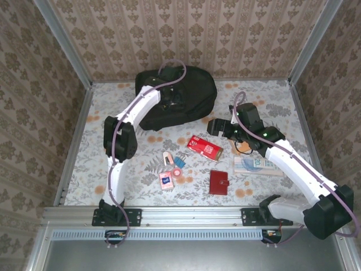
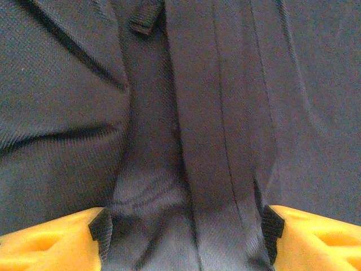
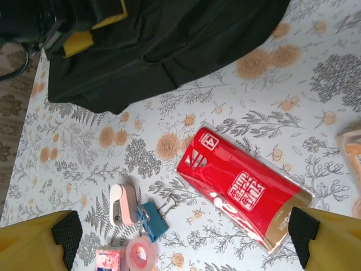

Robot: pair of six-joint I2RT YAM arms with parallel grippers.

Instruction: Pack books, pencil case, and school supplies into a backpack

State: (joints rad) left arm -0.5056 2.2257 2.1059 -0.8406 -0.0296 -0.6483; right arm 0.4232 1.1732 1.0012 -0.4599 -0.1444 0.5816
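The open left claw (image 2: 186, 234) is down on the backpack (image 1: 194, 90) at the far edge of the counter (image 1: 271, 107), jaws astride a fabric fold (image 2: 197, 141) that runs straight away from it; the open right claw (image 3: 183, 237) hangs mid-counter, farther off.

Jaws spread wide on left hand (image 2: 186, 228) and right hand (image 3: 185, 231).

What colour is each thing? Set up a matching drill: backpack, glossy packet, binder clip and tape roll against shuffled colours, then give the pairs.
Things:
1. backpack
2. glossy packet
3. binder clip
4. tape roll

Colours:
a. pink
b. black
c. blue
d. red

Pairs: 1-b, 2-d, 3-c, 4-a.
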